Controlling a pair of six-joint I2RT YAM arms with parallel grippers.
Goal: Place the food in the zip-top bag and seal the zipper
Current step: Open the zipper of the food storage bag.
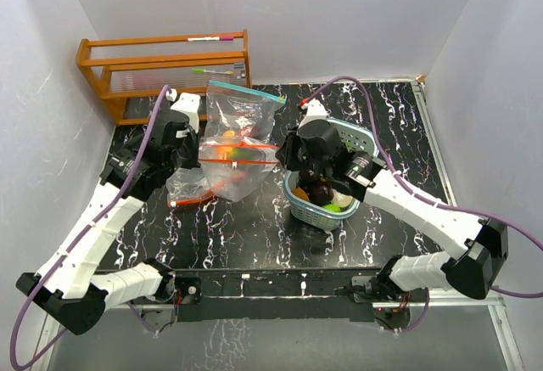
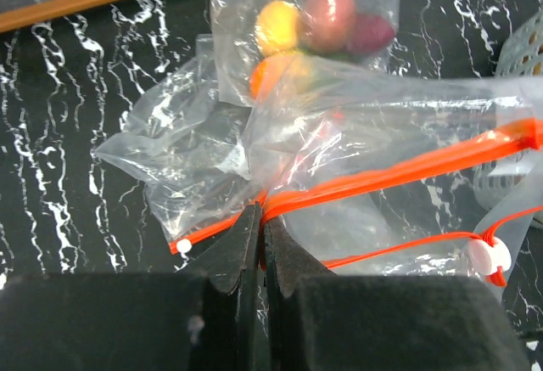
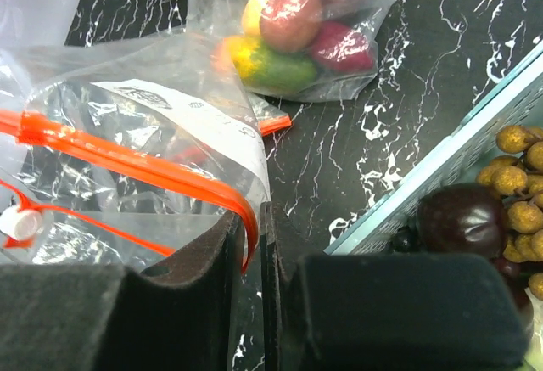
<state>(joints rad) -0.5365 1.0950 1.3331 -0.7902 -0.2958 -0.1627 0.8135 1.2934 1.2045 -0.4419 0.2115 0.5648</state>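
The left tool (image 2: 259, 218) is pressed fully together on the orange zipper (image 2: 399, 171) of the zip-top bag (image 2: 204, 146), pinching the strip near its left end, with the strip running away to that tool's right. The right tool (image 3: 252, 218) is nearly closed, its 2 fingers nipping the same zipper at the opposite end, with the strip leading off to its left. The bag's mouth hangs stretched between the 2 tools above the black marbled tabletop (image 1: 254, 235). A white slider (image 2: 489, 256) sits on the lower orange strip, to the right of the left tool and to the left of the right tool. Some food (image 2: 327, 14), red, yellow, orange and green pieces, lies in clear plastic just beyond both tools; whether that is the same bag I cannot tell. More food, a dark red fruit (image 3: 462, 218) and brown nuts (image 3: 517, 193), lies in the teal basket (image 3: 424, 193) just right of the right tool. A wooden rack (image 1: 161, 70) stands well beyond the left tool.
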